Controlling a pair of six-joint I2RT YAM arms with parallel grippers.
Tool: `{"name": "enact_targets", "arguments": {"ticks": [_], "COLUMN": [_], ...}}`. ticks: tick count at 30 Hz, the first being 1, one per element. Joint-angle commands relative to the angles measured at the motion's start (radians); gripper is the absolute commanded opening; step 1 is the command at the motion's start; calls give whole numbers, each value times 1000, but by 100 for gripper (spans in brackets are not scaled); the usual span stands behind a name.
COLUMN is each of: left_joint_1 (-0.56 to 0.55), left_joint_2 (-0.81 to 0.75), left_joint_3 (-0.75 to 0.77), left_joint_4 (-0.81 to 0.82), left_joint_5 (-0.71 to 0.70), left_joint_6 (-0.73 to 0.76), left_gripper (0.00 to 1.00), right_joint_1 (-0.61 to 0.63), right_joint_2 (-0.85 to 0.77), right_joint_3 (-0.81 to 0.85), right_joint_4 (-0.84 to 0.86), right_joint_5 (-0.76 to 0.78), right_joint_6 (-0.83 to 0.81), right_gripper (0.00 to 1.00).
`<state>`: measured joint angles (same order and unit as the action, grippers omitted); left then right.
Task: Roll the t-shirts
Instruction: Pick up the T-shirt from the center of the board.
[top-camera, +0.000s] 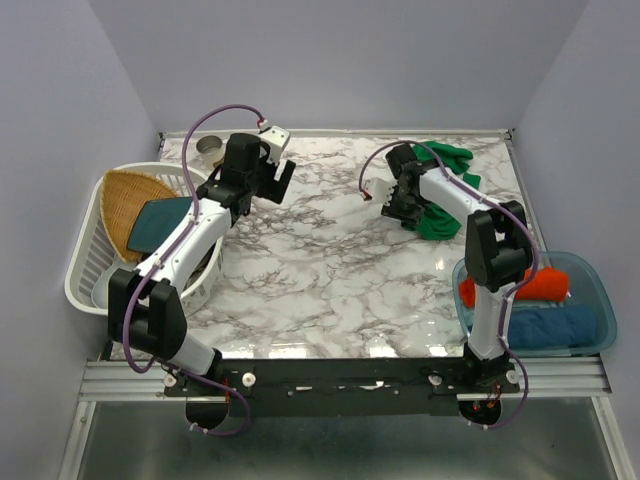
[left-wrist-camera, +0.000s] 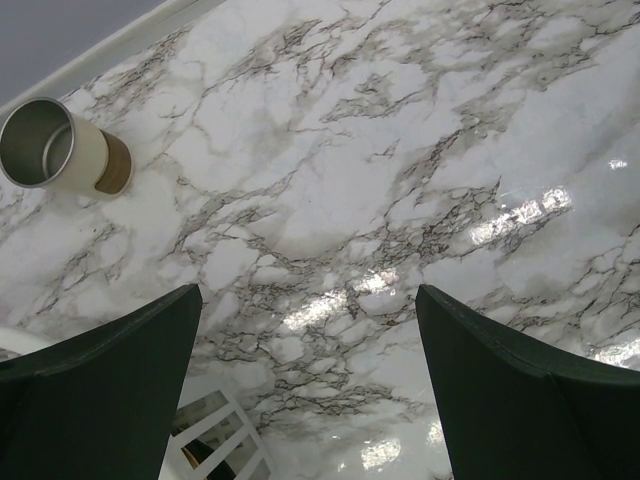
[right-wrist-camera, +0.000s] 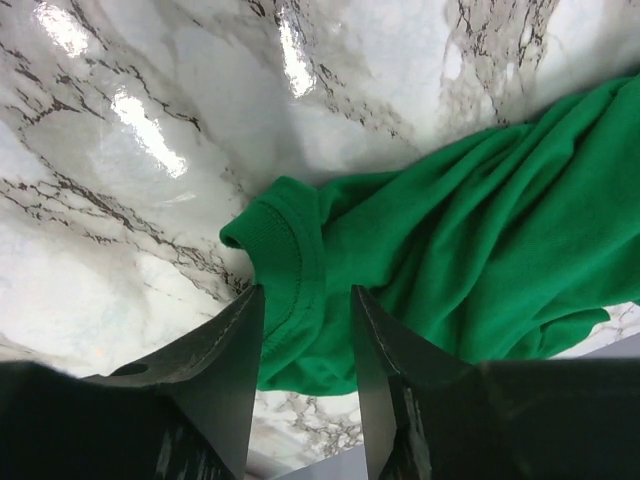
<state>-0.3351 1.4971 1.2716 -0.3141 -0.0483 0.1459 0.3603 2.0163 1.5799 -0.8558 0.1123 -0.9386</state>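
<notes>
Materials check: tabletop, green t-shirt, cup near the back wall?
Tabletop: white stone look with grey veins, glossy judging by the light glare; real marble or laminate, cannot tell. Green t-shirt: soft knit cloth, matte, with ribbed collar and loose folds. Cup: metal-looking grey inside, cream matte outside, brown band at its base.

Three t-shirts in all, as far as I can see: one green t-shirt (top-camera: 437, 222), one orange-red t-shirt (top-camera: 545, 283), one blue t-shirt (top-camera: 550, 325). There is one blue tub (top-camera: 603, 300), one white basket (top-camera: 82, 262), one wicker tray (top-camera: 122, 205), one teal plate (top-camera: 165, 222), one metal cup (top-camera: 210, 147), and two robot arms (top-camera: 190, 235).
</notes>
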Motion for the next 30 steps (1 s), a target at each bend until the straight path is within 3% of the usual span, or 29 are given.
{"name": "enact_targets", "arguments": {"ticks": [1,7,12,19,23,30], "left_joint_1": [2,2,2,2,2,2], "left_joint_2": [18,12,11,18,25,48], "left_joint_3": [32,29,26,23,32,55], "left_joint_4": [18,13,13,18,18,15], "left_joint_5": [24,15,18,21,22,-8], "left_joint_6": [-17,-9,-11,-14,-19,-16], "left_gripper": [98,98,98,98,98,98], "right_joint_1": [5,5,5,40,109,175], "right_joint_2": [65,111,108,12,-30,-71], "right_joint_3": [32,64,88,225,368,908], "right_joint_4": [-23,-43,-66,-150,-273,-322], "right_joint_5": [-10,0,-14,-33,-103,-264], "right_joint_6": [44,76,87,101,92,239], "right_gripper": [46,42,20,13,3,0]}}
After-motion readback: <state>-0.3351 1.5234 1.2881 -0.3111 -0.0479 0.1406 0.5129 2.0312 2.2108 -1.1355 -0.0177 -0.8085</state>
